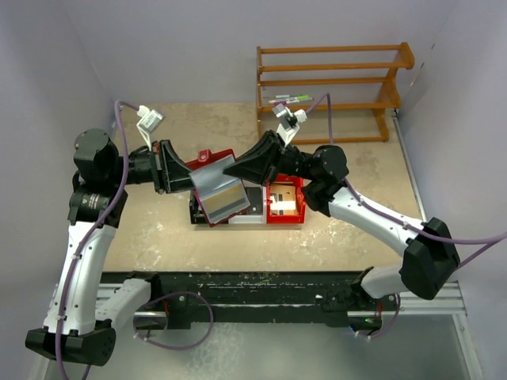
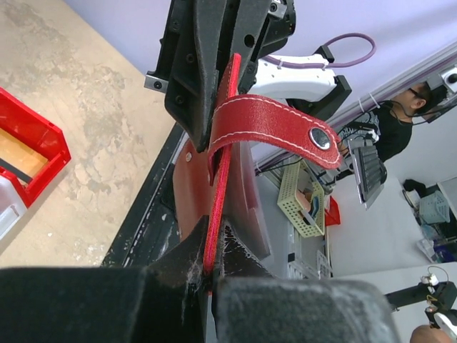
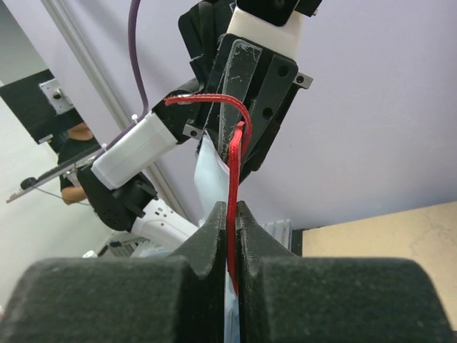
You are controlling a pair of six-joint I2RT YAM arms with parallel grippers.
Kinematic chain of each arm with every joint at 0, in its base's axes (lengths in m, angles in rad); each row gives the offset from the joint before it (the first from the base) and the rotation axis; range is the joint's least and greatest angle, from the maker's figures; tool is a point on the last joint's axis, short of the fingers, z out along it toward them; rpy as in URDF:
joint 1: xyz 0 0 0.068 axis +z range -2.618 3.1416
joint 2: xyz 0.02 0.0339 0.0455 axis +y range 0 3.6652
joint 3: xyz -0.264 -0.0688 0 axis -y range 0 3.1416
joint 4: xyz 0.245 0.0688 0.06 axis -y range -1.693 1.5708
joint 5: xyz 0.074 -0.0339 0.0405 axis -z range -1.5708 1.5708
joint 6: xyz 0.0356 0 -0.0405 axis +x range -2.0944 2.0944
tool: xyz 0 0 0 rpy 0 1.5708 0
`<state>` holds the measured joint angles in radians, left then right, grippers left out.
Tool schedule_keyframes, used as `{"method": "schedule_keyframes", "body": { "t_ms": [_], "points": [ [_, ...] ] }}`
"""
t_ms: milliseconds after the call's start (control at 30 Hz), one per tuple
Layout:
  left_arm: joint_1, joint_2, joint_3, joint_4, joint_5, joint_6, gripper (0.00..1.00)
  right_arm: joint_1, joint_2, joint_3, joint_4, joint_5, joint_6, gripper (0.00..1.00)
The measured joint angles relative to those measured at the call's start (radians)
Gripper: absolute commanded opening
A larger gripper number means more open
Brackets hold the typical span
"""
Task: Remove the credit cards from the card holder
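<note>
Above the middle of the table (image 1: 158,229), the card holder (image 1: 215,184) hangs open between the arms, blue-grey inside up, its long axis running far to near, with a tan credit card (image 1: 228,201) at its near end. The left gripper (image 1: 188,179) is closed tight on its left edge and the right gripper (image 1: 238,169) on its right edge. The black and white bins lie just below, the red bin (image 1: 285,212) to their right, with bare table to the left and near.

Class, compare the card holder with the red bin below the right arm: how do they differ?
The card holder is held off the table, pinched by the left gripper and right gripper; the red bin rests on the table. The card holder is a thin tilted sheet showing blue-grey sleeves; the red bin is a rigid walled box. Both have red outsides.
</note>
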<state>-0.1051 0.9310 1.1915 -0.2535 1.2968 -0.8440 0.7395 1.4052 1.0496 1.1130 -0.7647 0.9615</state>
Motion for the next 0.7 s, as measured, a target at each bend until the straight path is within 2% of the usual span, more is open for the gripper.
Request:
{"method": "schedule_keyframes", "body": {
  "t_ms": [33, 133, 200, 367, 533, 700],
  "points": [
    [0.0, -0.002, 0.0, -0.015, -0.002, 0.019, 0.12, 0.0, 0.0, 0.0, -0.003, -0.004, 0.011, 0.0],
    [0.0, 0.001, 0.025, -0.097, -0.023, 0.108, 0.43, 0.0, 0.0, 0.0, -0.021, -0.009, 0.043, 0.0],
    [0.0, 0.011, 0.068, -0.179, -0.055, 0.197, 0.52, 0.0, -0.004, 0.0, -0.051, -0.002, 0.058, 0.0],
    [0.0, 0.021, 0.145, -0.318, -0.163, 0.381, 0.6, 0.0, -0.056, 0.0, -0.207, 0.07, 0.061, 0.0],
    [0.0, 0.005, 0.144, -0.349, -0.212, 0.442, 0.6, 0.001, -0.116, 0.012, -0.391, 0.166, 0.061, 0.0],
    [0.0, -0.031, 0.111, -0.339, -0.18, 0.462, 0.6, 0.0, -0.125, 0.017, -0.48, 0.25, 0.08, 0.0]
  ]
}}
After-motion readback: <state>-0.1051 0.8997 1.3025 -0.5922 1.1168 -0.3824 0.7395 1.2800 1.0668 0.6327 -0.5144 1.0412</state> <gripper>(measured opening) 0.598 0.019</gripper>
